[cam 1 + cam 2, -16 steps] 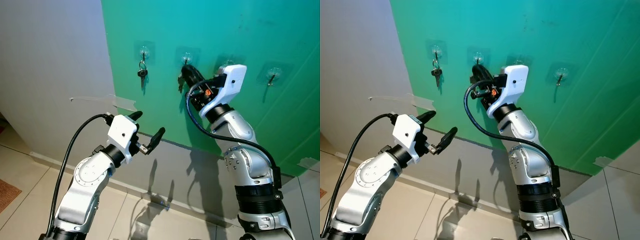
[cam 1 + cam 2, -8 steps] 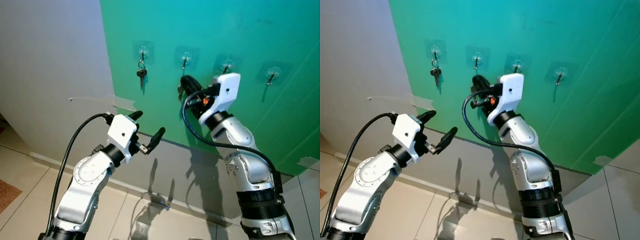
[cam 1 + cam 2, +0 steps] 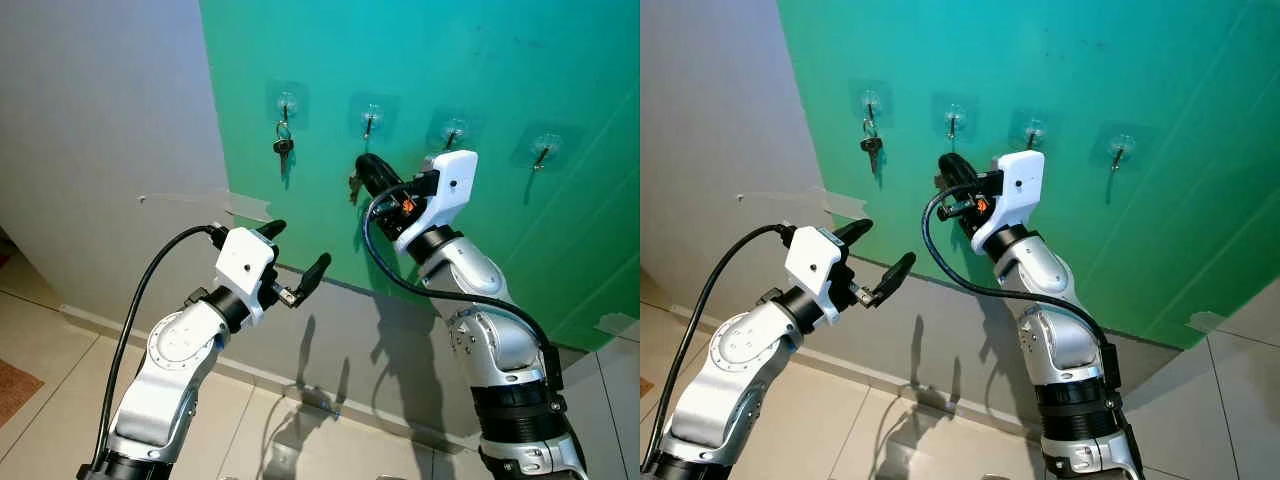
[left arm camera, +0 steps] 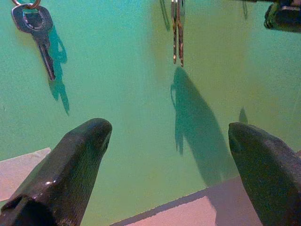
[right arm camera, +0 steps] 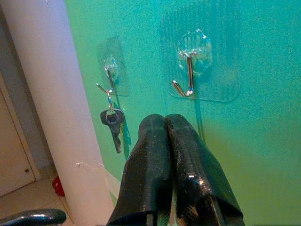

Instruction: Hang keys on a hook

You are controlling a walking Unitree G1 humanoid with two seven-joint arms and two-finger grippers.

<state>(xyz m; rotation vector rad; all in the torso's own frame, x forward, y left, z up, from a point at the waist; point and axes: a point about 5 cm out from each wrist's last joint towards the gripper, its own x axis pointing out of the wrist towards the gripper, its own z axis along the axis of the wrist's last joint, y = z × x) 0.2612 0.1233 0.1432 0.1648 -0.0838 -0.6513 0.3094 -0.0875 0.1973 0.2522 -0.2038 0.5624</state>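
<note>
Right wrist view says most of it: my right gripper [image 5: 164, 118] has its jaws clenched flat together, aimed at the green painted wall [image 3: 470, 60] just under the second clear stick-on hook with the little metal prong [image 5: 187, 77]. From the head cameras you can see what I'm grasping: a small bunch of silvery metal keys [image 3: 353, 187], pinched at the top and dangling off the tip of the jaws on the side toward my left arm. The keys hang with the long axis straight up and down, blades pointing at the floor, close to the wall, though I can't tell if they touch it. What matters for the next bit is that the hook sits above the jaws and above the keys, with its prong curling up and out from the wall. So I reckon the top of the bunch has to go up and over that prong before I let go. The right arm is clearly the nearer one. My left gripper [image 3: 295, 248] hovers lower down and well apart from the hooks, jaws spread wide, grasping nothing. The first hook along [image 3: 286, 103] already carries a dark-headed single key [image 3: 284, 146], so that one's taken.
</note>
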